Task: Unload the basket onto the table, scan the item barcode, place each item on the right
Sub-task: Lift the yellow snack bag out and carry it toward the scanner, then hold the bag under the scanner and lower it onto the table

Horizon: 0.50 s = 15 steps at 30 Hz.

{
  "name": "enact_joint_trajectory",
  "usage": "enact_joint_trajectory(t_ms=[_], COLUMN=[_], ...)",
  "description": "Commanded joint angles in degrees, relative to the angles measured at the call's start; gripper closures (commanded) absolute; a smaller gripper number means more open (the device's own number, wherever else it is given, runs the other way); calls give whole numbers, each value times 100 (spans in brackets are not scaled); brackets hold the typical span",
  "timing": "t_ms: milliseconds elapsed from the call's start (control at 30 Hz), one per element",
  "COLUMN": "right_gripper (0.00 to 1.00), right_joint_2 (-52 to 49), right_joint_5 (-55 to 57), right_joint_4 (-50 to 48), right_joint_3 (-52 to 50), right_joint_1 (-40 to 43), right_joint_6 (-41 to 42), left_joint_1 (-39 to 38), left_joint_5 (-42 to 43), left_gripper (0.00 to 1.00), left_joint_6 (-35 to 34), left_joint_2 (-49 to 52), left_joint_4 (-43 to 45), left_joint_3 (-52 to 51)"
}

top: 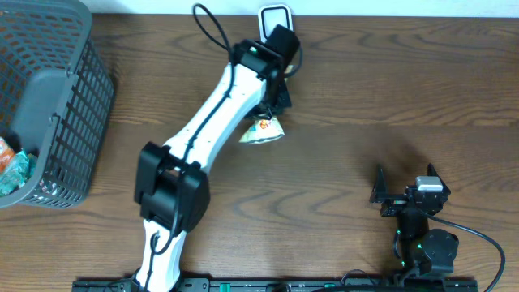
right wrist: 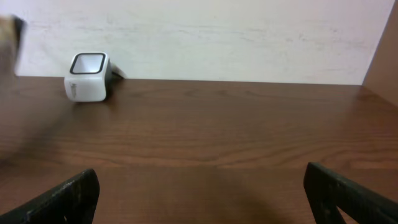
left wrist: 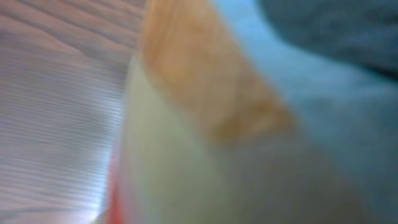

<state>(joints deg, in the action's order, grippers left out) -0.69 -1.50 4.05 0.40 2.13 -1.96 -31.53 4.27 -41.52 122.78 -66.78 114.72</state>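
The item is a small white and yellow packet (top: 261,130), lying or hanging right at the tip of my left gripper (top: 272,109), just in front of the white scanner (top: 274,16) at the table's far edge. In the left wrist view the packet (left wrist: 205,124) fills the blurred frame and hides the jaws, so its grip does not show. The barcode is not visible. My right gripper (top: 403,188) rests near the front right of the table, open and with nothing between its fingers (right wrist: 62,199). From the right wrist the scanner (right wrist: 87,76) shows far off at the left.
A grey mesh basket (top: 57,97) stands at the left edge with some packaged goods inside. A black cable runs along my left arm. A pale wall bounds the table's far side.
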Motion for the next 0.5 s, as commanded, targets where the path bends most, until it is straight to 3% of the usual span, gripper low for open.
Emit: enact_joint_trajectory(t_ms=[0, 167, 467], right_gripper=[1, 1, 1], right_joint_2=[31, 31, 31], right_joint_5=[28, 28, 28], right_joint_4=[24, 24, 24], right_joint_3=[-9, -11, -9], right_joint_1=[44, 44, 44], right_joint_6=[-46, -46, -46], left_joint_1=[-140, -203, 50], left_joint_5=[450, 586, 577], left_gripper=[69, 56, 53], left_joint_6=[-101, 817, 1156], left_joint_2=[136, 59, -660], left_joint_4=[46, 116, 85], left_joint_3=[-28, 17, 31])
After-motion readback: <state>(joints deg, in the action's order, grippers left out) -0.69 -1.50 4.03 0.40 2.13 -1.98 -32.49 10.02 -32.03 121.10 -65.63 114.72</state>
